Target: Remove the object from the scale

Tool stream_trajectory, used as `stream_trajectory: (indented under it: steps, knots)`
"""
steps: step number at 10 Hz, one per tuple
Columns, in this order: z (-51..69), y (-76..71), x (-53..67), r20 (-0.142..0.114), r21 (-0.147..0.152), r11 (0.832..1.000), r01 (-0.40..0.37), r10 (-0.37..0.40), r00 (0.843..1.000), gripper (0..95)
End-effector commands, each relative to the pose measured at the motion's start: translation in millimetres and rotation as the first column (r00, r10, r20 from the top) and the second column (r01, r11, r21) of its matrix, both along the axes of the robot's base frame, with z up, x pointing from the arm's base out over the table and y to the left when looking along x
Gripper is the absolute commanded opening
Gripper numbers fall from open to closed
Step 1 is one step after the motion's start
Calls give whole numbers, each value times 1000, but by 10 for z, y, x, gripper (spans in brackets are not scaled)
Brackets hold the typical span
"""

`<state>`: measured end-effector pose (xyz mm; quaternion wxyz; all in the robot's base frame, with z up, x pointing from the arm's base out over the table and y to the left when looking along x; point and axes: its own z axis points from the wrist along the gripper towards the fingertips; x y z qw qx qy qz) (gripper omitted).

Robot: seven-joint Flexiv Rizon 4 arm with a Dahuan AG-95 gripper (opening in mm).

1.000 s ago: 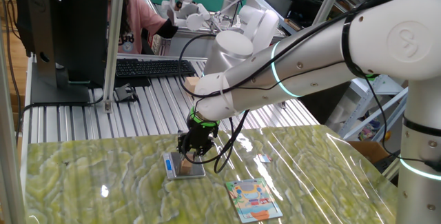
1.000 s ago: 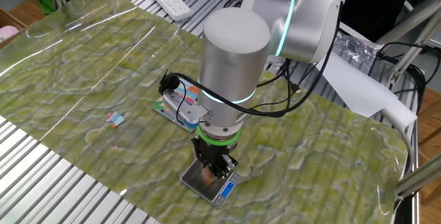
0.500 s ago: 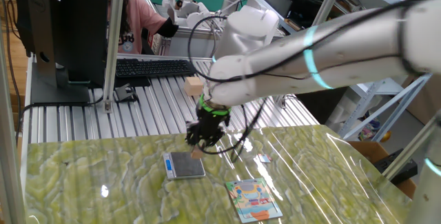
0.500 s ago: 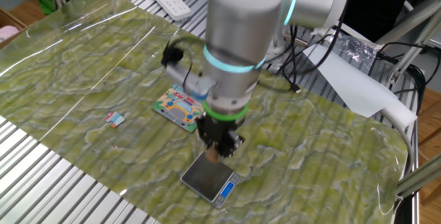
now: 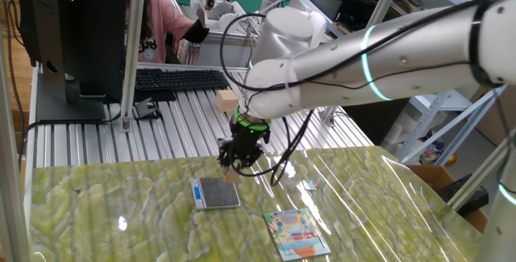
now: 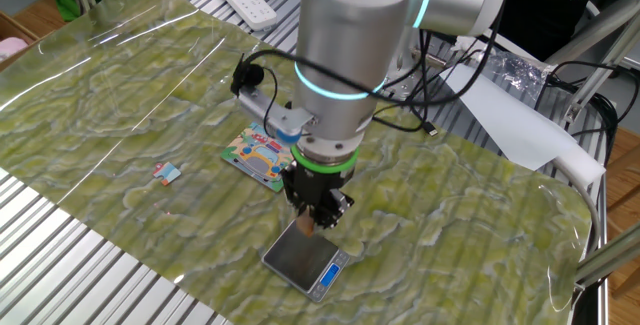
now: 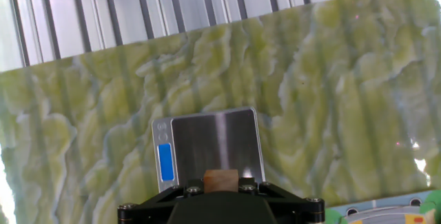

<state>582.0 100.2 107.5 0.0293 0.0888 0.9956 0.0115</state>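
Observation:
My gripper (image 5: pixel 232 173) is shut on the small tan-brown wooden cube (image 7: pixel 220 180) and holds it in the air. The cube shows between the fingers in one fixed view (image 5: pixel 231 176) and in the other fixed view (image 6: pixel 307 227). The scale (image 5: pixel 216 193) lies flat on the green mat, its grey platform bare. It sits just below and beside the gripper (image 6: pixel 309 228) in the other fixed view, where the scale (image 6: pixel 303 260) has a blue display at its near edge. In the hand view the scale (image 7: pixel 213 143) lies under the cube.
A colourful picture card (image 5: pixel 297 234) lies on the mat near the scale, also in the other fixed view (image 6: pixel 260 152). A small bit of paper (image 6: pixel 167 173) lies to the left. A pale wooden block (image 5: pixel 226 101), keyboard (image 5: pixel 179 78) and monitor stand behind. Metal slats border the mat.
One second ago the gripper was down on the scale around the cube. It has risen with the cube and moved slightly away; the scale platform is now bare.

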Motion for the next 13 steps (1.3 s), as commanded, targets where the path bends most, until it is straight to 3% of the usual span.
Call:
stream_trajectory:
  steps: [1, 7, 13]
  knots:
    - [1, -2, 40, -4, 1, 1000, -6, 6, 1000, 0]
    - [124, -113, 178, -10, 2, 999, -49, 49, 999, 0]
    - [93, -211, 344, -8, 6, 998, -66, 66, 998, 0]
